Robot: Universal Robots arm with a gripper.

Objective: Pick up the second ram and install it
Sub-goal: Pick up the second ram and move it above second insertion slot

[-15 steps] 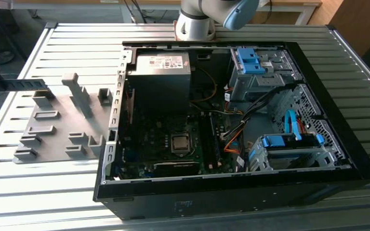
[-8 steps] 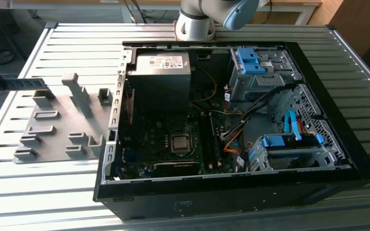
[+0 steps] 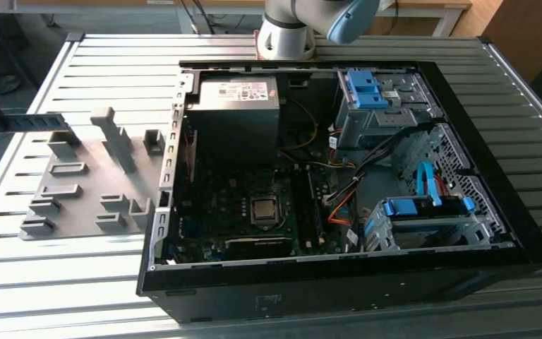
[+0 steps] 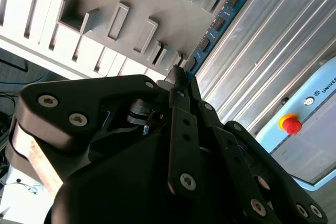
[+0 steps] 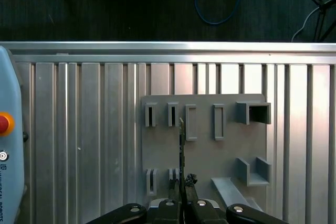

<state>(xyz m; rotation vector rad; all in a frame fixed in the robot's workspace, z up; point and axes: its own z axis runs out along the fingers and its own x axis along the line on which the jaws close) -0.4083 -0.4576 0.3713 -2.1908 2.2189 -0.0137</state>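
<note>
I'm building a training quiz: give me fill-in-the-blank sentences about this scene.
The black pincer is ___ on the flat blue-green circuit-board stick.
The grey plastic slotted holder block lies on the exterior view's ___ of the open black computer case.
The round button on the pale-blue box is ___.
Missing: shut, left, red.

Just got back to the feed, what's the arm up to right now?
The arm's hand is shut on the second ram, a blue stick with black chips, gripped at one end. It holds the stick over the grey holder plate on the slotted table, at the exterior view's left, apparently clear of the plate's slots. The open computer case sits at that view's right, and the stick is not yet installed in it.
</note>
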